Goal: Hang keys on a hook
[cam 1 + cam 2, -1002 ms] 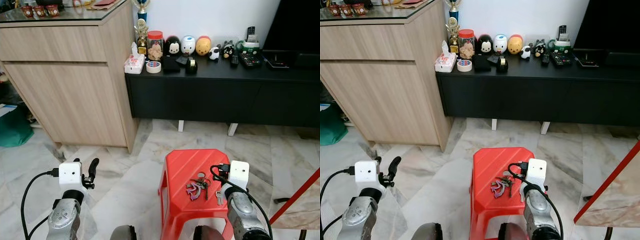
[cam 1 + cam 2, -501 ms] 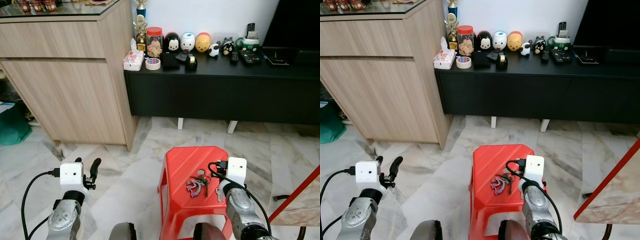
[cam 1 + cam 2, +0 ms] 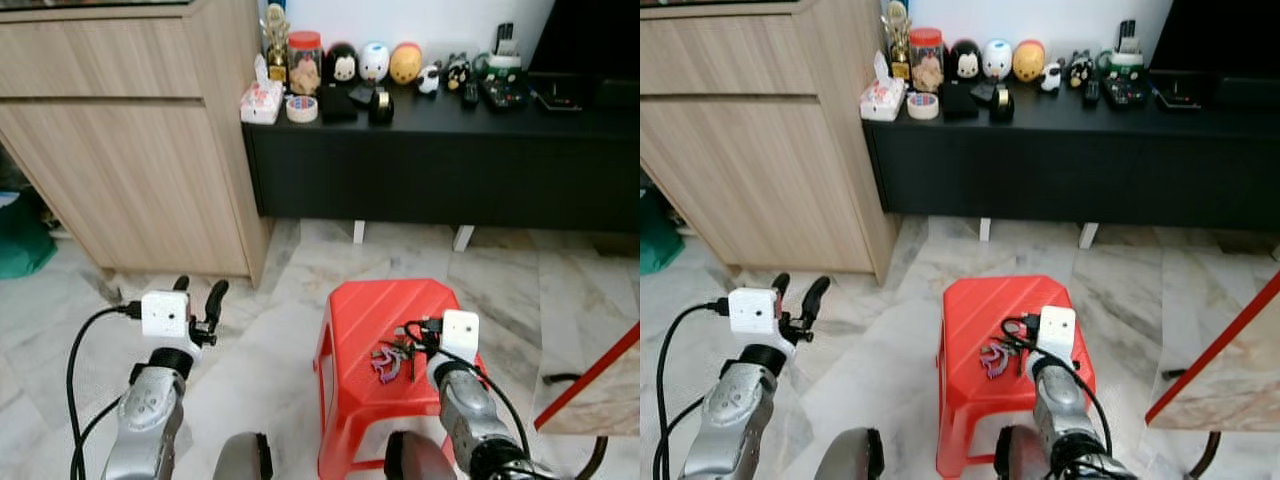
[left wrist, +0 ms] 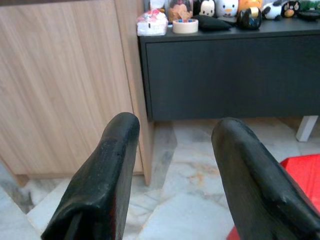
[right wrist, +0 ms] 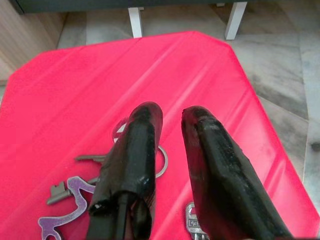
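A bunch of keys [image 3: 390, 358] with a purple charm [image 5: 65, 220] and a metal ring [image 5: 161, 161] lies flat on the top of a red plastic stool [image 3: 365, 310]. My right gripper [image 5: 172, 115] hovers low over the stool just beside the bunch. It is open by a narrow gap with nothing between its fingers, and one finger [image 5: 132, 160] covers part of the ring. A single key [image 5: 192, 225] lies under the other finger. My left gripper [image 3: 198, 290] is held up over the marble floor to the left of the stool, open and empty.
A low black console [image 3: 450, 150] with figurines, a tape roll [image 3: 301, 108] and remotes stands against the far wall. A tall wooden cabinet [image 3: 130, 150] is at the left, with a green bag [image 3: 20, 245] beside it. A red-edged slab [image 3: 600, 380] juts in at the right.
The head view has shifted, so the stool and console sit higher in the picture. My right gripper has edged a little closer to the keys. The keys still lie on the stool.
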